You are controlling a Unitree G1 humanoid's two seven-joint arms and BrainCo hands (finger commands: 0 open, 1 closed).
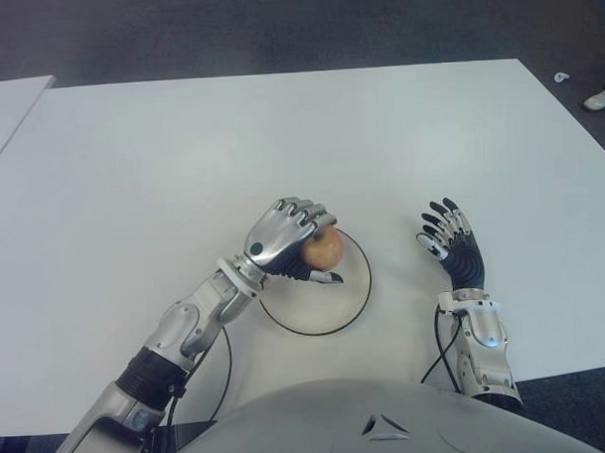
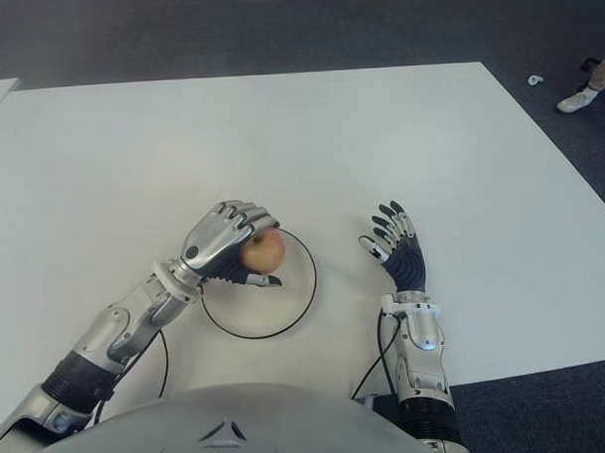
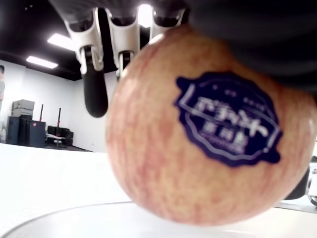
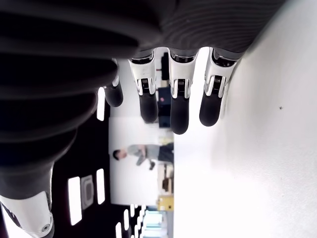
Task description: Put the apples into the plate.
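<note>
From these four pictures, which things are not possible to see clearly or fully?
- Whether the apple touches the plate: the left hand covers it in the eye views, and the left wrist view shows its underside with the plate right behind it.
- The text on the apple's blue sticker: too blurred to read.
- The right hand, open beside the plate: its wrist view shows only the fingertips.
- A shoe at the floor's edge: cut off.

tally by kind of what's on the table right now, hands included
Apple: 1, held in the left hand over the plate
Plate: 1
Robot hands: 2, right hand open beside the plate, above the table
Total: 4
</note>
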